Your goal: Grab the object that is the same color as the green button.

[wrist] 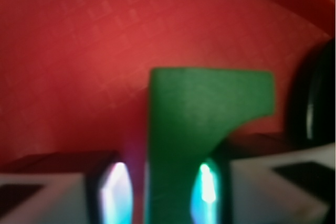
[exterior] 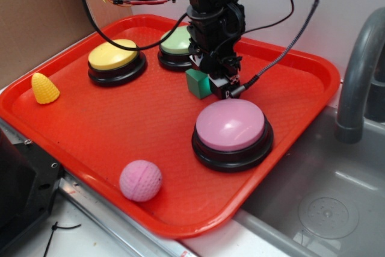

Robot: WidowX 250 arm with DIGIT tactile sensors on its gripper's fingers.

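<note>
On red tray point(exterior: 289, 97) — 3 buttons, 1 green block point(wrist: 199, 114), pincer point(exterior: 218, 83) closing on it.

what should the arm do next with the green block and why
Probably close the jaws fully and lift straight up. In the wrist view the small dark green notched block sits between the two fingers, which flank its lower part. In the exterior view the gripper is down at the red plastic tray, with the block beside it. Whether the grip is firm cannot be told.
</note>
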